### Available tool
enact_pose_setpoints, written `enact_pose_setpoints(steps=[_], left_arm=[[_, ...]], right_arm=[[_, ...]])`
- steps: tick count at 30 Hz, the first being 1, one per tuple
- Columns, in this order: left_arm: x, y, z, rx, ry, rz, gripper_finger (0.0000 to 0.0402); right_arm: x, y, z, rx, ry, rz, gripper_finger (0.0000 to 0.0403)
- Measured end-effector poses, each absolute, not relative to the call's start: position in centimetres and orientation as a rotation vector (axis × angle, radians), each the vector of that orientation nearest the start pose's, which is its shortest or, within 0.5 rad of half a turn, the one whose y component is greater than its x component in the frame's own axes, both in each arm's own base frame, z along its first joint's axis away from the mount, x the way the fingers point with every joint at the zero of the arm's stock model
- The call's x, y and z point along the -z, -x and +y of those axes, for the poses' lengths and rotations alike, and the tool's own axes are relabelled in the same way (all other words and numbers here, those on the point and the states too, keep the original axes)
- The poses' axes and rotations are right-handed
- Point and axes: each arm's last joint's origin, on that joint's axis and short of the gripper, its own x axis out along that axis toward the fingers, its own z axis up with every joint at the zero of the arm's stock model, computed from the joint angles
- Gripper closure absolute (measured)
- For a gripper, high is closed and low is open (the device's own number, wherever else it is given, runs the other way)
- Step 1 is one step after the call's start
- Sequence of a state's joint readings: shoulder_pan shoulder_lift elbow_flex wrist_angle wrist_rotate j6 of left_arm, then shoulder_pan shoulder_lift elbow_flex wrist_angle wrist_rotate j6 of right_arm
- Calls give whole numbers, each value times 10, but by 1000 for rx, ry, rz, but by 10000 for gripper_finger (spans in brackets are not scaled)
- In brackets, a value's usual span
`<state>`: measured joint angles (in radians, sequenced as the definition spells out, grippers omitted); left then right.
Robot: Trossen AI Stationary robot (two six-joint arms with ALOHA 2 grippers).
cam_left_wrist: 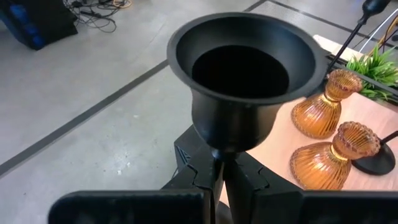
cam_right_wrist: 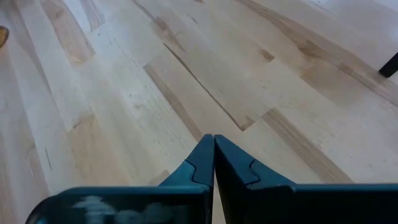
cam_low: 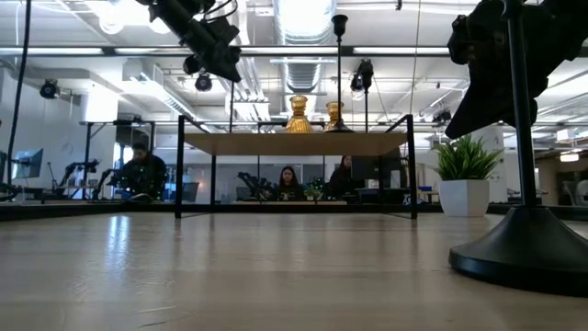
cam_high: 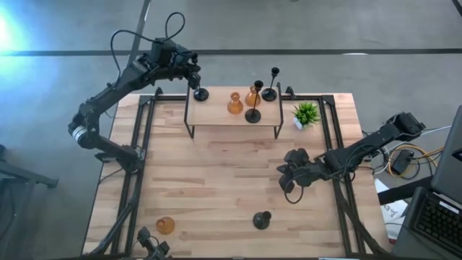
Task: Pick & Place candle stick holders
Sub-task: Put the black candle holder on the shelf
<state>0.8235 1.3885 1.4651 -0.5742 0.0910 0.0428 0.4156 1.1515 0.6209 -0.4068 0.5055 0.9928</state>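
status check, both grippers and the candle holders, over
Left gripper shut on black stemmed candle holder at the raised wooden shelf, left end. Right gripper shut, empty, mid-table. Nothing blocking.

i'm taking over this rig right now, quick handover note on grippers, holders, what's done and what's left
Left gripper: shut on a black holder, at the left end of the raised shelf, base on or just above the board.
Right gripper: shut, empty, over the table right of centre.
On the shelf: two amber holders and three black holders, counting the held one.
Left on the table near the front edge: one amber holder and one black holder.
Potted plant sits right of the shelf.
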Motion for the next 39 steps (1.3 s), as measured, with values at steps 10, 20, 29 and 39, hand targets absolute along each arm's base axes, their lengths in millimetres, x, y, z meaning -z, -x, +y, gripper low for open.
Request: enact_pose_setpoints(steps=[10, 20, 29, 39], left_arm=[[-391, -205, 217, -696, 175, 468, 336], [-386, -209, 218, -615, 154, 438, 334], [-384, -210, 219, -613, 150, 427, 319], [-388, -210, 219, -607, 136, 402, 255]], right_arm=[[-197, -197, 72, 475, -516, 703, 394], [-197, -197, 72, 476, -518, 702, 394], [-197, -197, 72, 476, -519, 702, 394], [-197, -197, 72, 473, -521, 705, 394]])
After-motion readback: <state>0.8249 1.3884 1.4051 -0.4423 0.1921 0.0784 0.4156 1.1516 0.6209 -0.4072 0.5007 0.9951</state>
